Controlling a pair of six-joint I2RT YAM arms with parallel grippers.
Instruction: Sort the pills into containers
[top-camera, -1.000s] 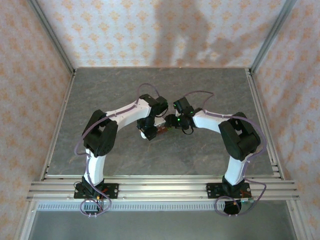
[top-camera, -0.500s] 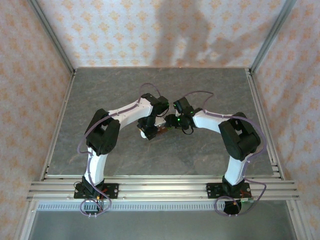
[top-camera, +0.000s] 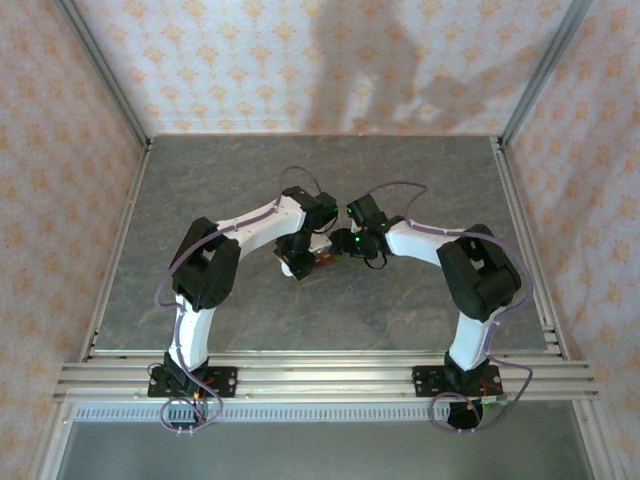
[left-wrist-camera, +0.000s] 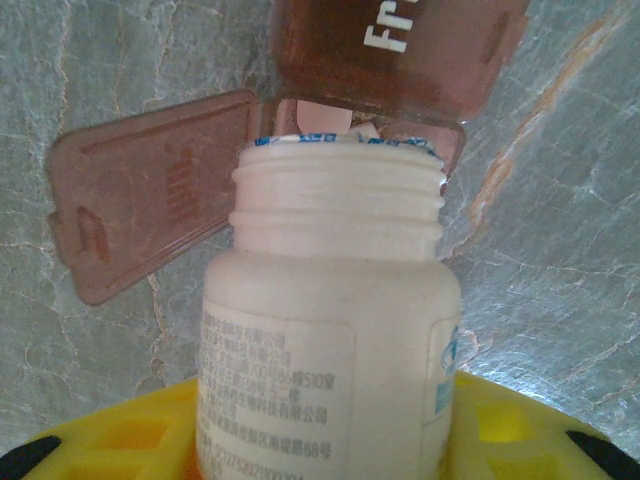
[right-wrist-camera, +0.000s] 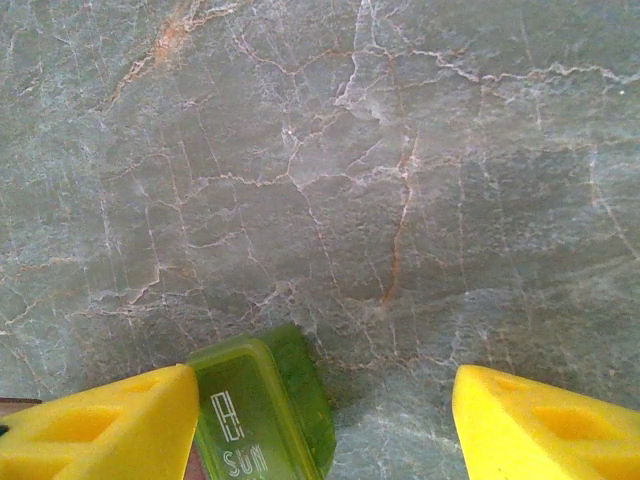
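My left gripper is shut on a white pill bottle, which has no cap and points its mouth at the containers. The containers are a brownish-red strip with two lids flipped open. Pale pills lie in the open compartment just past the bottle's rim. The strip's green end, marked SUN, lies shut against the left finger of my right gripper, which is open with its other finger well away. In the top view both grippers, left and right, meet over the strip.
The grey marbled table stretches around the strip on all sides. Metal rails run along the near edge, and patterned walls close in the left, back and right.
The left arm's elbow has shifted slightly to the right. Both grippers stay together at the strip.
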